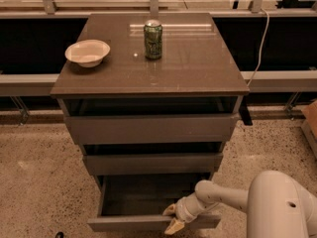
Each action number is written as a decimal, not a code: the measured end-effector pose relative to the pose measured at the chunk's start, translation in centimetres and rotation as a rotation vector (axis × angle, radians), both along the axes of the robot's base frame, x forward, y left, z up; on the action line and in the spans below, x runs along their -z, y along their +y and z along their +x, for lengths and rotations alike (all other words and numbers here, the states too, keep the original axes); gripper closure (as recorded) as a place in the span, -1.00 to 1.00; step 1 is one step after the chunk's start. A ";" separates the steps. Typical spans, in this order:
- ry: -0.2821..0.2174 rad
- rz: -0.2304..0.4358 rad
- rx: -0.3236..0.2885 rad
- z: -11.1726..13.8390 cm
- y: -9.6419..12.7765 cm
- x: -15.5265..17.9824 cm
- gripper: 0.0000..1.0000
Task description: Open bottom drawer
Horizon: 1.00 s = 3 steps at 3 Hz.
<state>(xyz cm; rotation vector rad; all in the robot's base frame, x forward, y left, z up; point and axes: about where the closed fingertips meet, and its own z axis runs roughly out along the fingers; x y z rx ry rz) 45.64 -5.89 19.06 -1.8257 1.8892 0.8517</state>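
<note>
from my seat the main worry is the grip slipping: the gripper sits low in the near foreground, right of the middle of the bottom drawer, and it has only the thin top lip of the flat front to hold. a pull angled upward or sideways could pop it off the lip. because the hold is off-centre, a hard tug might also skew the drawer on its runners and jam it. a jolt could rock the green can on the cabinet top.

the bottom drawer is lowest of the three, already standing well out toward me, its inside dark. the fingers look clamped on its front edge, one tip inside the drawer and one on the outer face, touching the slab.
</note>
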 end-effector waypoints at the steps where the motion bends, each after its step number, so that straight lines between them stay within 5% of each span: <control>1: 0.000 0.000 0.000 0.0 0.0 0.0 -0.10; 2: 0.002 0.002 -0.002 -0.1 0.0 -0.1 0.08; 3: 0.039 0.089 -0.062 -4.5 0.0 -4.8 -0.46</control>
